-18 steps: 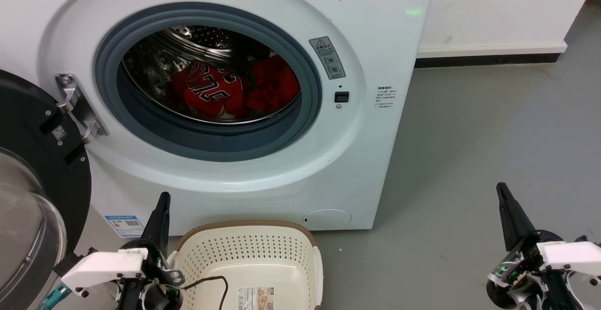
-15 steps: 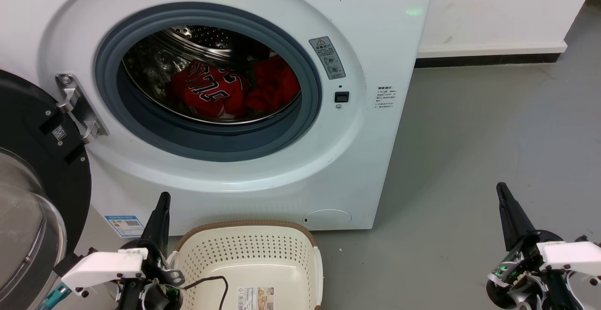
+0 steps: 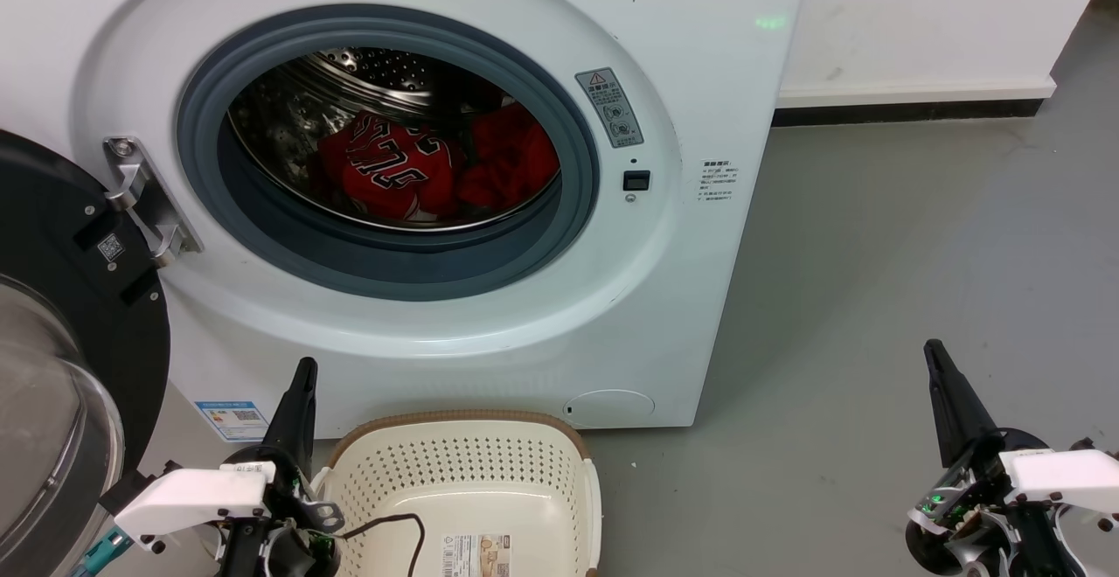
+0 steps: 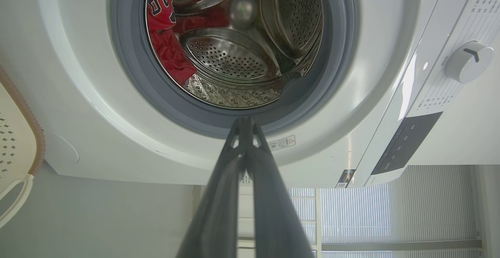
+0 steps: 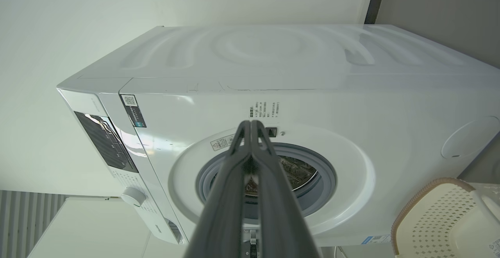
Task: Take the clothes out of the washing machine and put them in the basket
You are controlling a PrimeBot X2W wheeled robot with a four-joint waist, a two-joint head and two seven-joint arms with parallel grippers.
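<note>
Clothes (image 3: 398,170) remain unmoved inside the washing machine (image 3: 682,297).

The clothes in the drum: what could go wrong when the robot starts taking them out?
The clothes lie behind the grey door seal; fabric may snag there.
The open door stands beside the left gripper; the arm could bump it.
A black cable hangs over the basket; dropped clothes might catch it.

From my head I look down on the washing machine (image 3: 699,297) beyond my jaws; both wrist views share its porthole (image 4: 129,66).
</note>
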